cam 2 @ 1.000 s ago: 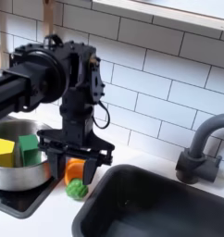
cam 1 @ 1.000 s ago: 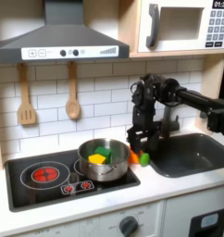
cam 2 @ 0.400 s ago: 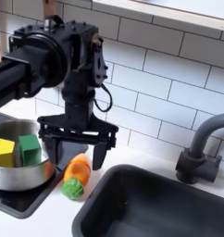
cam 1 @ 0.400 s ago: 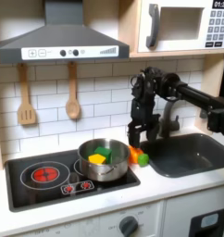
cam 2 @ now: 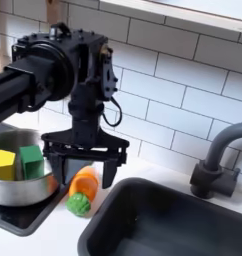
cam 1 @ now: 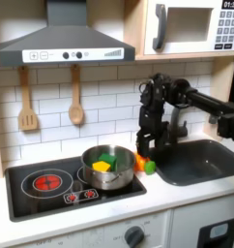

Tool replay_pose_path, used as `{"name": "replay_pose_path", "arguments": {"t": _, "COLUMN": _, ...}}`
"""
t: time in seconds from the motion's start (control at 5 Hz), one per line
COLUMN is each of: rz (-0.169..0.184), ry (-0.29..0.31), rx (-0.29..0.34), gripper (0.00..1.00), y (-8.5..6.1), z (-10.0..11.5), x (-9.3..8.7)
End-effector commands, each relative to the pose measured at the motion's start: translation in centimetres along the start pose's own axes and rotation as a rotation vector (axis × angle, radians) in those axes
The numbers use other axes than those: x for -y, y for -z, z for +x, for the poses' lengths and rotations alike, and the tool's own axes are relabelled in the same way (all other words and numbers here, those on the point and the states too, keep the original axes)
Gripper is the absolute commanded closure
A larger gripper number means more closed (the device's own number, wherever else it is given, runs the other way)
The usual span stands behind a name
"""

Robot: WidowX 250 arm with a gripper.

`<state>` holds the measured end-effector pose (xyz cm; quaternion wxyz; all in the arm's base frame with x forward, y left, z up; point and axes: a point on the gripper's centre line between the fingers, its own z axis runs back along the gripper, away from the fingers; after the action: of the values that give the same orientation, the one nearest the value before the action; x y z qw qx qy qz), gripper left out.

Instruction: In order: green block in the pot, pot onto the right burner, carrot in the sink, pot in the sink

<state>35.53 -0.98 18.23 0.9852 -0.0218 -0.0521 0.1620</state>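
Black arm reaches down vertically; claw (cam 2: pixel 85 170) spread wide, astride the carrot (cam 2: pixel 83 183). Carrot lies flat on the counter (cam 2: pixel 53 236), green end toward the camera.

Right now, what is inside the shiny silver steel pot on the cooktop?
The shiny silver steel pot holds a bright-green cube and a yellow toy piece side by side. The pot's floor beneath them is covered, so anything else there cannot be seen.

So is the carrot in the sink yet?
No: in the second exterior view the carrot lies on the counter between the pot and the sink.
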Motion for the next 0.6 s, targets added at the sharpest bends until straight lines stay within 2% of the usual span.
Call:
{"name": "replay_pose_path", "arguments": {"t": 0.0, "rz": 0.03, "ry": -0.023, "rx": 0.01, "gripper": 0.0, "y": 1.1, "z": 0.8, "x": 0.1}}
{"name": "replay_pose_path", "arguments": {"t": 0.2, "rz": 0.047, "ry": -0.027, "rx": -0.002, "gripper": 0.0, "y": 1.7, "z": 1.2, "x": -0.4}}
{"name": "replay_pose_path", "arguments": {"t": 0.4, "rz": 0.056, "ry": -0.012, "rx": -0.021, "gripper": 0.0, "y": 2.8, "z": 1.4, "x": 0.0}}
